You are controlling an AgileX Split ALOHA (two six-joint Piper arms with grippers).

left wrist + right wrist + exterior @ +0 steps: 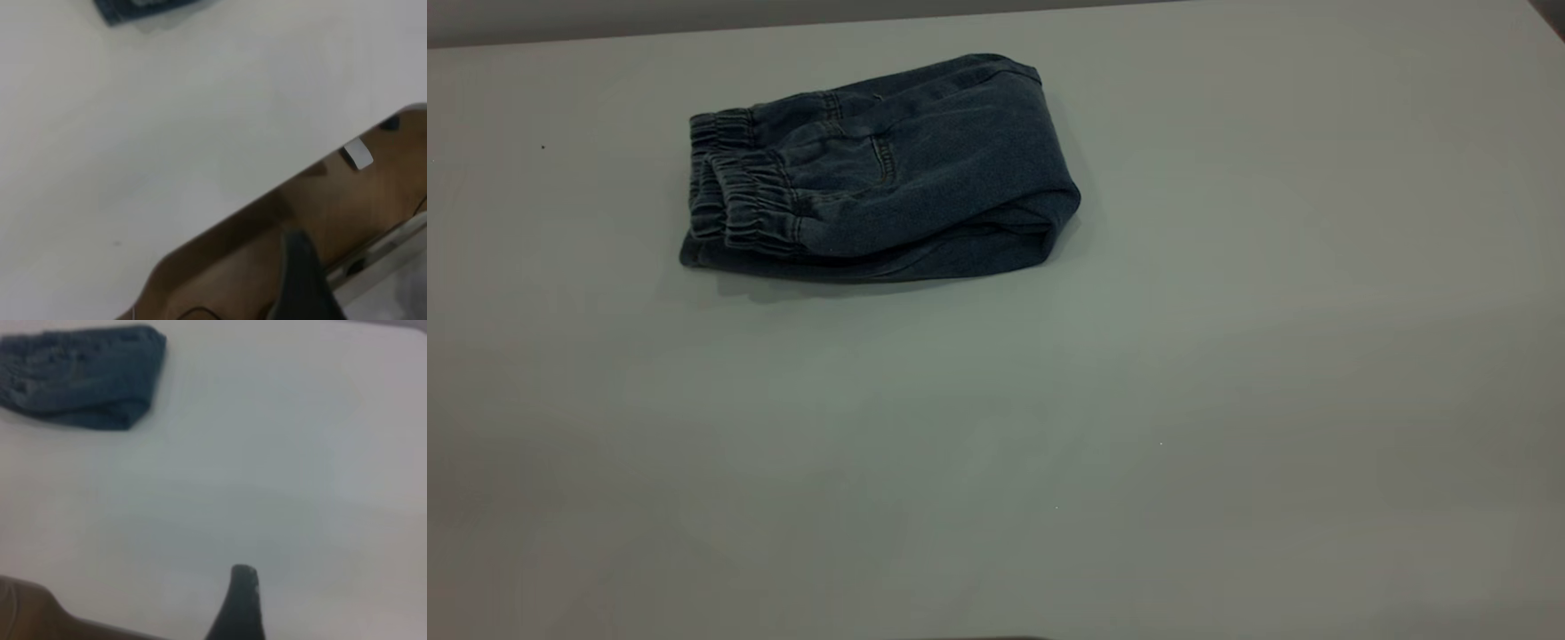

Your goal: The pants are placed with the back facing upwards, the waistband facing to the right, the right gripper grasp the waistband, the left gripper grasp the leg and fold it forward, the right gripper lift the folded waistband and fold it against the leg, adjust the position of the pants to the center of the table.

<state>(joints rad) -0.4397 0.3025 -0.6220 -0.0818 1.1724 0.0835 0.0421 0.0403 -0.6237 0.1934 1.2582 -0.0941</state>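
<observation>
The pants [889, 173] are seen folded into a compact bundle on the table [1138, 400], left of centre toward its far edge, elastic waistband at the exterior view's left. Nothing is held; neither gripper's opening can be told from either wrist view.

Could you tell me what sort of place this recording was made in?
Probably a lab or test bench for folding clothes, not a home. A large plain table holds only folded pants. The wrist views show a finger and the table's edge over a brown floor.
</observation>
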